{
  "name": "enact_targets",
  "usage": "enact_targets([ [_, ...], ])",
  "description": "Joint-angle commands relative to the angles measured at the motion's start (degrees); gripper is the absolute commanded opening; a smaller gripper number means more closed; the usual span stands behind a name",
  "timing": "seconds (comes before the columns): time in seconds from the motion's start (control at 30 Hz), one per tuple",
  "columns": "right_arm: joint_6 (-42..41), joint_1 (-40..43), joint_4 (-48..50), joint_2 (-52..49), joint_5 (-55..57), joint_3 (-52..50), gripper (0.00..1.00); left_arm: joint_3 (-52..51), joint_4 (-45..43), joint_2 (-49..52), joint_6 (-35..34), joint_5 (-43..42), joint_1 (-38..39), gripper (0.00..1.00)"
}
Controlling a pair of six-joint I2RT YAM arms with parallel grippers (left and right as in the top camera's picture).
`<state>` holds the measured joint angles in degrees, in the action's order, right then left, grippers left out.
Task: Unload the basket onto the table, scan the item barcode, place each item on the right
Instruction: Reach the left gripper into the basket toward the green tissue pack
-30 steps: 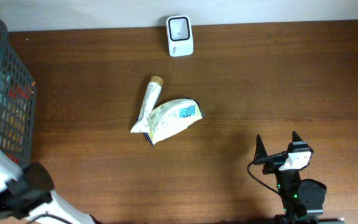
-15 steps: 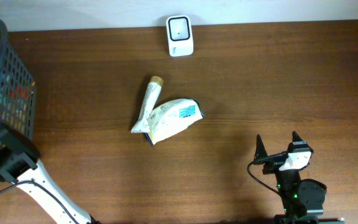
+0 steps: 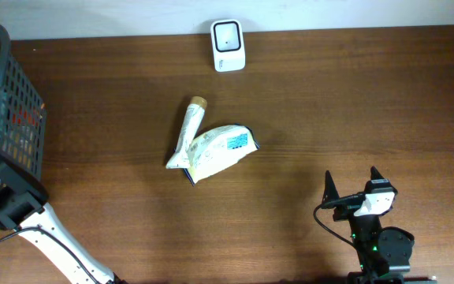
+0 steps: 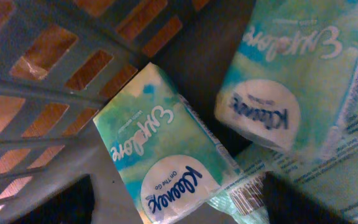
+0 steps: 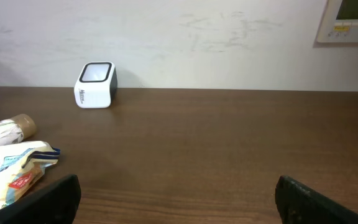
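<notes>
Our left end effector (image 4: pixel 179 208) is spread over Kleenex in the basket (image 3: pixel 6 102).
We see its fingers apart on either side of a teal tissue pack (image 4: pixel 166 180) marked "Kleenex On The Go", not gripping it. A second pack (image 4: pixel 272 93) lies beyond, with a barcode (image 4: pixel 248 200) on wrapping between them. Our right end effector (image 5: pixel 178 202) gapes at the counter (image 3: pixel 369 95) near edge. Mid-counter, a pouch (image 3: pixel 219 150) touches a tube (image 3: pixel 189 126), and the white scanner (image 3: pixel 228 45) stands at the far edge.

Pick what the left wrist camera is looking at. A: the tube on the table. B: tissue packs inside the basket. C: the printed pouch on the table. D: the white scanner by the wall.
B: the left wrist view is filled with Kleenex tissue packs lying against the grey lattice wall of the basket.
</notes>
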<state>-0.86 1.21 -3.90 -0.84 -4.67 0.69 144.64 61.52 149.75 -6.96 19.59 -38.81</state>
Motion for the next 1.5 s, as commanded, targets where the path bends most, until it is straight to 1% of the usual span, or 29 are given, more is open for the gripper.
enact_targets([
  [0.0,0.0,0.3,-0.2,0.4,-0.7,-0.4,0.99,-0.2,0.9,2.7,0.6,1.2,-0.4,0.54],
  [0.03,0.0,0.3,-0.2,0.4,-0.7,-0.4,0.99,-0.4,1.1,2.8,0.6,1.0,-0.4,0.48],
  [0.07,0.0,0.3,-0.2,0.4,-0.7,-0.4,0.99,-0.6,2.1,3.2,0.6,1.0,-0.4,0.37],
  [0.1,0.0,0.3,-0.2,0.4,-0.7,-0.4,0.99,-1.0,2.6,3.4,0.6,1.0,-0.4,0.32],
  [0.13,0.0,0.3,-0.2,0.4,-0.7,-0.4,0.99,-1.5,3.0,3.6,0.6,1.0,-0.4,0.23],
  [0.17,0.0,0.3,-0.2,0.4,-0.7,-0.4,0.99,-1.7,3.7,3.8,0.6,1.0,-0.4,0.01],
  [0.23,0.0,0.3,-0.2,0.4,-0.7,-0.4,0.99,-1.6,5.7,3.6,0.6,1.0,-0.4,0.0],
  [0.37,0.0,0.3,-0.2,0.4,-0.7,-0.4,0.99,1.1,8.6,-2.2,0.5,0.6,0.6,0.0],
  [0.5,0.0,0.3,-0.2,0.4,-0.7,-0.4,0.99,3.6,8.9,-13.4,-0.3,-6.7,2.7,0.0],
  [0.6,0.0,0.3,-0.2,0.4,-0.7,-0.4,0.99,3.6,9.3,-16.4,-0.5,-7.2,3.6,0.0],
  [0.63,0.0,0.3,-0.2,0.4,-0.7,-0.4,0.99,3.4,9.5,-16.3,-1.3,-7.1,3.3,0.02],
  [0.67,0.0,0.3,-0.2,0.4,-0.7,-0.4,0.99,3.1,9.8,-15.6,-3.9,-6.3,2.7,0.36],
  [0.7,0.0,0.3,-0.2,0.4,-0.7,-0.4,0.99,2.4,9.8,-14.9,-6.7,-6.3,1.9,0.61],
  [0.73,0.0,0.3,-0.2,0.4,-0.7,-0.4,0.99,1.6,9.4,-14.3,-8.9,-6.3,1.2,0.78],
  [0.8,0.0,0.3,-0.2,0.4,-0.7,-0.4,0.99,-0.5,7.8,-12.1,-10.1,-6.3,-0.3,0.88],
  [0.9,0.0,0.3,-0.2,0.4,-0.7,-0.4,0.99,-0.5,7.3,-7.6,-10.3,-6.0,-1.3,0.88],
  [1.0,0.0,0.3,-0.2,0.4,-0.7,-0.4,0.99,-0.5,6.1,-4.1,-12.4,-1.4,-1.4,0.87],
  [1.07,0.0,0.3,-0.2,0.4,-0.7,-0.4,0.99,-0.5,5.0,-2.1,-13.0,-0.1,-1.6,0.85],
  [1.2,0.0,0.3,-0.2,0.4,-0.7,-0.4,0.99,-0.5,4.5,0.7,-13.0,0.4,-1.9,0.84],
  [1.3,0.0,0.3,-0.2,0.4,-0.7,-0.4,0.99,-0.5,4.5,2.8,-13.0,4.0,-2.5,0.84],
  [1.37,0.0,0.3,-0.2,0.4,-0.7,-0.4,0.99,-0.5,3.8,3.7,-13.0,4.0,-3.1,0.84],
  [1.43,0.0,0.3,-0.2,0.4,-0.7,-0.4,0.99,-0.5,3.4,4.0,-12.9,4.0,-3.1,0.73],
  [1.47,0.0,0.3,-0.2,0.4,-0.7,-0.4,0.98,-0.5,3.2,4.3,-12.9,4.0,-3.1,0.64],
])
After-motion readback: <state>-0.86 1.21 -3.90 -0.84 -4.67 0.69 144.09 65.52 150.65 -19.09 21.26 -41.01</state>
